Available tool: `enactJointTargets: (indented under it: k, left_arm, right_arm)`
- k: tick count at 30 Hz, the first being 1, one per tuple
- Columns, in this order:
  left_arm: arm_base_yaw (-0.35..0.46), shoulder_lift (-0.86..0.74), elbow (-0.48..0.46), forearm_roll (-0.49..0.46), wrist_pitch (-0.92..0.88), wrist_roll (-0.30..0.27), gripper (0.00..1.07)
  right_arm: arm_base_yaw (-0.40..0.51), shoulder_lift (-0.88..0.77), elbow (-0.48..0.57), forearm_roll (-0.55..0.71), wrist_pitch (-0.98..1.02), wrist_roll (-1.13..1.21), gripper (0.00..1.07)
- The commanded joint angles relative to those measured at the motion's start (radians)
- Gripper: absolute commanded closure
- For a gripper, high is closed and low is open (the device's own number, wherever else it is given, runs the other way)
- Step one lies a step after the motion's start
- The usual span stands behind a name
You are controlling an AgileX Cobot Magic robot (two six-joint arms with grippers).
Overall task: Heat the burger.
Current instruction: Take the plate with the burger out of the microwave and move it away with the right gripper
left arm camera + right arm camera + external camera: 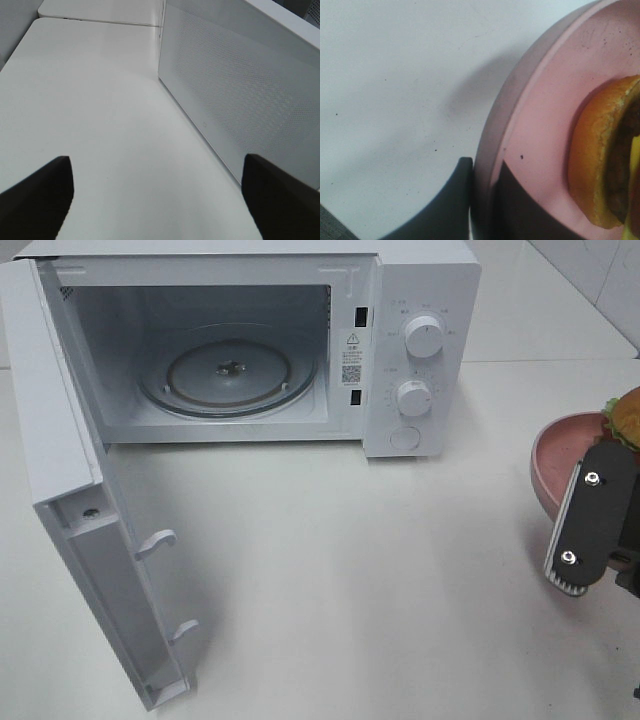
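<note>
My right pincer [482,200] is clamped narrow on the rim of the pink plate [540,150], one finger outside the rim and one inside, at the right edge of the white surface [350,560]. The burger [605,160] sits on that plate, its golden bun just beyond my inner finger; in the high view the burger [627,418] peeks in at the far right, beside the microwave [300,340] but well apart from it. The microwave's door [70,500] is swung fully open, and the glass turntable [228,375] lies bare inside. My left pincer [157,200] hangs wide over the surface, just beside the door's perforated panel, gripping nothing.
</note>
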State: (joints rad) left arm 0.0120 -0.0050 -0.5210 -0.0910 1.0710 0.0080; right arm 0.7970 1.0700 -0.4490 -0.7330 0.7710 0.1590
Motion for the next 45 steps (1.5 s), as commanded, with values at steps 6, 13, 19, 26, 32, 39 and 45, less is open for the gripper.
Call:
enactJointTargets:
  k: [6,13,19,26,32,39,45]
  left_arm:
    - [0.001,-0.008,0.004,-0.003,0.000,-0.008,0.23]
    - [0.001,-0.008,0.004,-0.003,0.000,-0.008,0.23]
    - [0.001,-0.008,0.004,-0.003,0.000,-0.008,0.23]
    - [0.001,-0.008,0.004,-0.003,0.000,-0.008,0.23]
    - [0.001,-0.008,0.004,-0.003,0.000,-0.008,0.23]
    - [0.001,-0.008,0.004,-0.003,0.000,-0.008,0.23]
    - [0.001,-0.008,0.004,-0.003,0.000,-0.008,0.23]
  right_arm:
    - [-0.002,0.074,-0.029,-0.108,0.049,0.241,1.07]
    - [-0.002,0.158,-0.101,-0.117,0.121,0.414,1.06]
    - [-0.003,0.269,-0.210,-0.125,0.246,0.437,1.06]
    - [-0.003,0.336,-0.281,-0.130,0.255,0.505,1.06]
    - [-0.046,0.404,-0.289,-0.136,0.258,0.569,1.06]
    - [-0.163,0.454,-0.289,-0.132,0.237,0.583,1.06]
    - [-0.240,0.501,-0.289,-0.133,0.182,0.647,1.06]
